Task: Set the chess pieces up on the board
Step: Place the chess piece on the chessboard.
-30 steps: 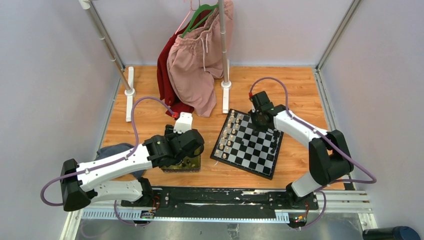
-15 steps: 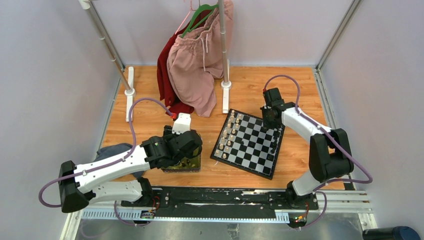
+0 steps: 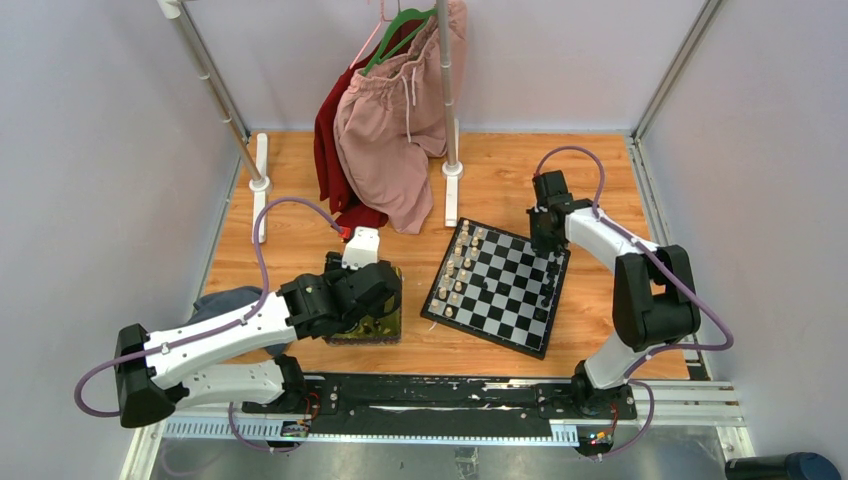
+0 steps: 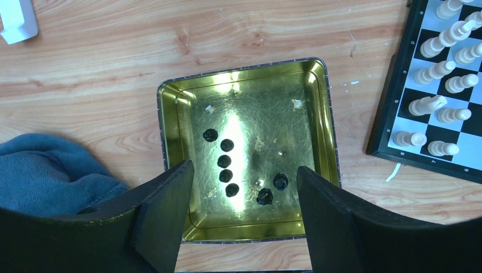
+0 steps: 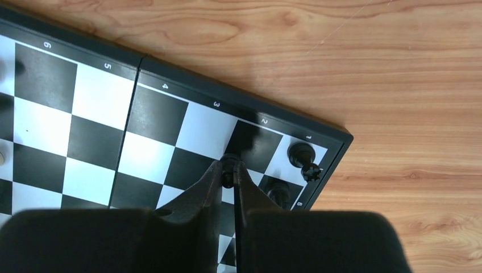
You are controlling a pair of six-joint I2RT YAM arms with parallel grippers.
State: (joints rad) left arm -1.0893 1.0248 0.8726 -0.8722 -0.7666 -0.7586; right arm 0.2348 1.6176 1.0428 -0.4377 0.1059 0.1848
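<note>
My right gripper [image 5: 228, 169] is shut on a small black chess piece [image 5: 228, 162], held just above the board [image 5: 96, 125] near its far right corner. Two more black pieces [image 5: 301, 153] stand on the corner squares beside it. In the top view this gripper [image 3: 546, 236] is over the board's [image 3: 497, 288] far right edge. My left gripper [image 4: 243, 176] hangs open over the gold tray [image 4: 244, 63], empty. Several black chess pieces [image 4: 225, 161] lie in the tray, most in a short row and two [image 4: 280, 181] to the right.
Cream-white pieces [image 4: 437, 71] fill the board's left rows [image 3: 458, 270]. A blue cloth [image 4: 45, 170] lies left of the tray. Pink and red clothes [image 3: 385, 130] hang on a rack whose white feet [image 3: 452, 170] stand on the wooden table behind the board.
My right arm has swung from over the board's far middle out to its far right corner, still shut on the piece. The left arm has barely shifted over the tray.
</note>
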